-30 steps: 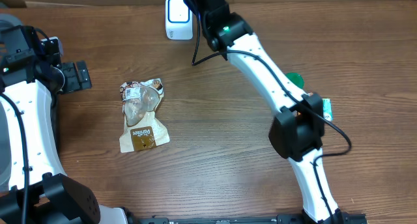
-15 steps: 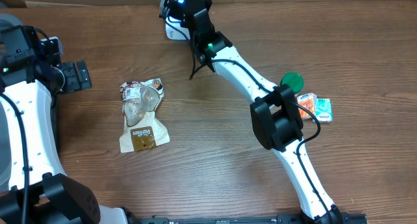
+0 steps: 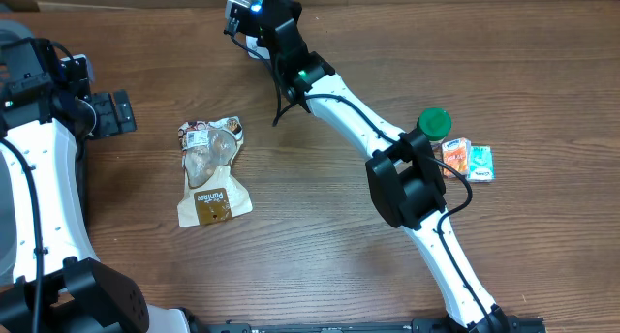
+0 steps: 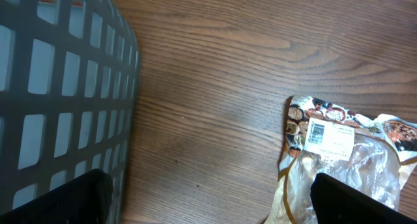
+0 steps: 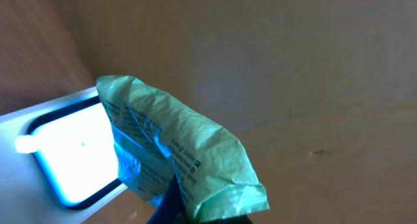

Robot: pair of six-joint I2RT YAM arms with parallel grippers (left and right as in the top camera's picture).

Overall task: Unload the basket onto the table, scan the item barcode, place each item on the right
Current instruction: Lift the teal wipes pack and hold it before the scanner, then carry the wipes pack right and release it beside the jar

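Below, wooden table (image 3: 320, 246), grey lattice basket (image 4: 65, 103), glowing scanner (image 5: 65, 152), green packet (image 5: 182, 152)

scanner (image 5: 71, 152) 1 | packet (image 5: 195, 159) 1 | pouch (image 3: 213, 168) 1 | sachets (image 3: 455, 157) 2 | cap (image 3: 434, 123) 1 | basket (image 4: 58, 87) 1

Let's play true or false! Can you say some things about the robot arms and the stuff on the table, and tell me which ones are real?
1. The right gripper holds a green packet. True.
2. The green packet is up in front of the scanner, whose window glows. True.
3. The left gripper is squeezing the snack bag. False: it is open and holds nothing.
4. The snack bag is inside the basket. False: it lies on the table, apart from the basket.
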